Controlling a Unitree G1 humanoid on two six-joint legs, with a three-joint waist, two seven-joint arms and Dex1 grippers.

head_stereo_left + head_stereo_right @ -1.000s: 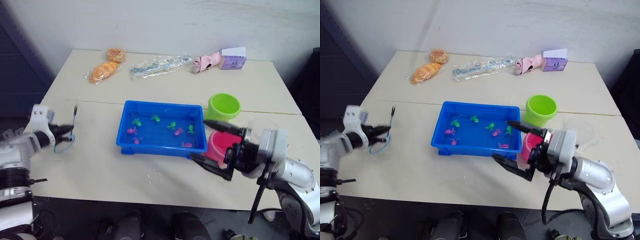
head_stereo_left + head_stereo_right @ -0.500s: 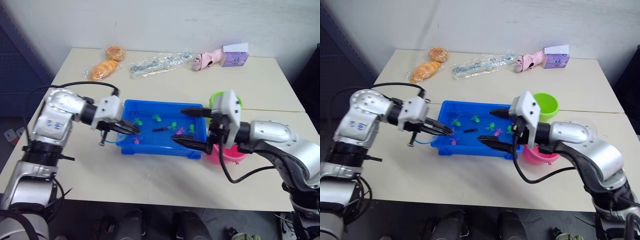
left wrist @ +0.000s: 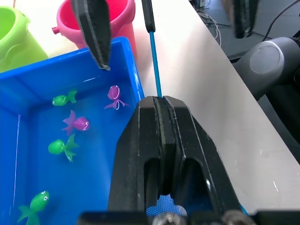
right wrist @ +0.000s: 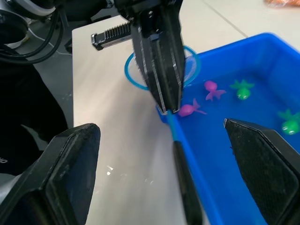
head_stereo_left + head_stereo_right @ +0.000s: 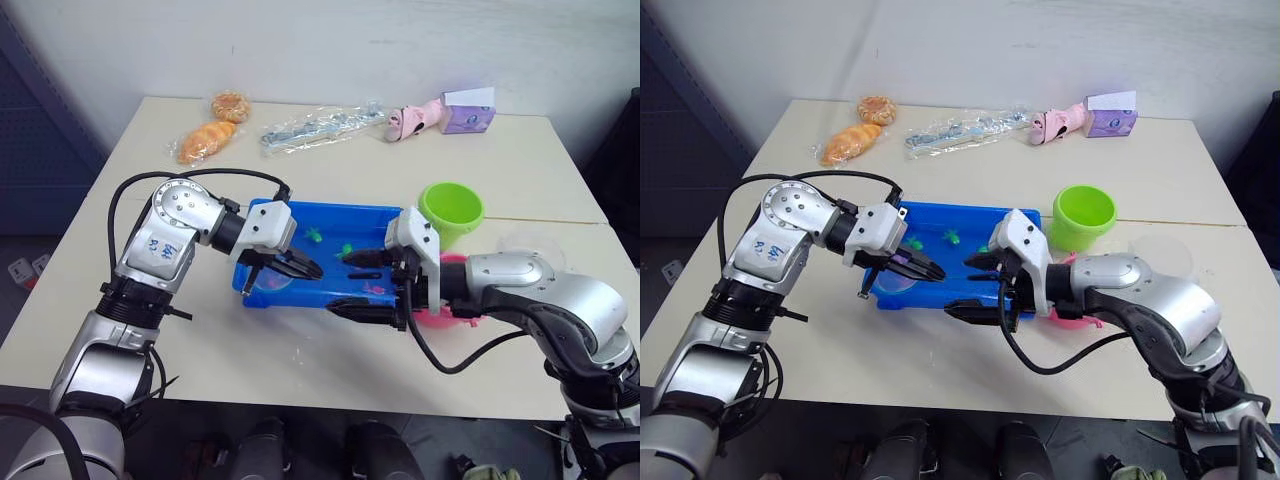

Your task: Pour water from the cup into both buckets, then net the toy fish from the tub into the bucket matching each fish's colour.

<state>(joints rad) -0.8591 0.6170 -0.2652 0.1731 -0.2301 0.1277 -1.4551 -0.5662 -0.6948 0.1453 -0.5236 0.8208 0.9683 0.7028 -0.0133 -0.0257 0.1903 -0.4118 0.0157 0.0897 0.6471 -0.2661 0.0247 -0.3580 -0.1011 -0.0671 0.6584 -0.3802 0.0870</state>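
The left arm has swung in from the table's edge within the last second and both arms now meet over the blue tub [image 5: 262,215]. The left tool [image 5: 303,268] is clamped on the net [image 4: 160,70], gripping its stem so that the blue hoop lies at the tub's near left corner and the thin handle [image 3: 151,33] runs past the fingertips along the tub's front wall. The right tool [image 5: 362,286], its fingers spread wide, faces the left one with one finger over the water and the other outside the front rim, the handle between them. Half a second ago the two tools were further apart. Green and pink fish [image 3: 60,146] float untouched in the tub; the green bucket [image 5: 451,208] stands just behind the right forearm, the pink bucket [image 5: 447,300] partly hidden beneath it. The closing gap suggests a handover or re-grip of the net before any scooping; no fish has been netted yet.
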